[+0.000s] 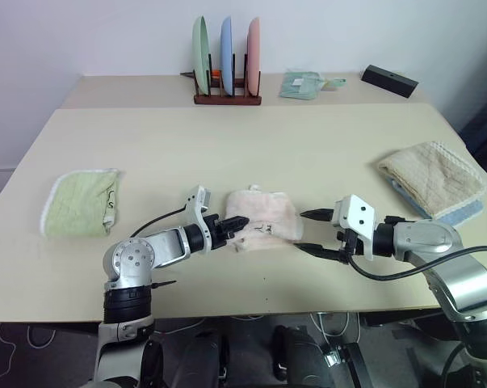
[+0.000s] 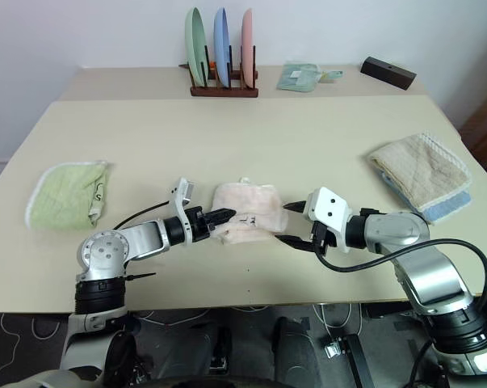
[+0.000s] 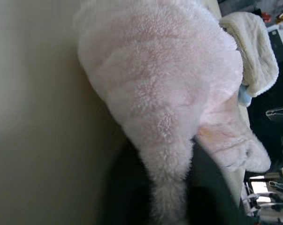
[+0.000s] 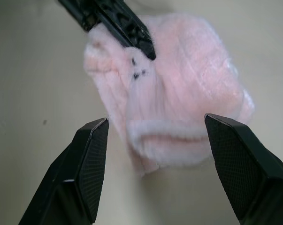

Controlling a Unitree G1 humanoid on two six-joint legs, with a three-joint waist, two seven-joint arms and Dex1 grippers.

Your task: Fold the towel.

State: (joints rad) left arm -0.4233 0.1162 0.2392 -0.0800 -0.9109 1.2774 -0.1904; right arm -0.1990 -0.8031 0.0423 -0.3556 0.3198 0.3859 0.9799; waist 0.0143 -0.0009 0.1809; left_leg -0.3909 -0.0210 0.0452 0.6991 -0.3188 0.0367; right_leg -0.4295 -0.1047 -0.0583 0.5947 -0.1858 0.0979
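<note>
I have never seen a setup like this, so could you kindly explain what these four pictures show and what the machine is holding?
It is a two-armed humanoid robot holding a towel. Two pictures come from cameras in its head, looking down over its arms at a table. The other two come from cameras on each wrist, looking along that arm's two black fingers.

In the middle lies the pink towel, already bunched into a small bundle. The left gripper has shut on its near edge; the left wrist view shows the cloth pinched between the fingers. The right gripper is open, close beside the towel's other side, holding nothing.

Also on the table: a green towel to the left, a beige towel to the right, a rack of three plates at the back, and a black box.
</note>
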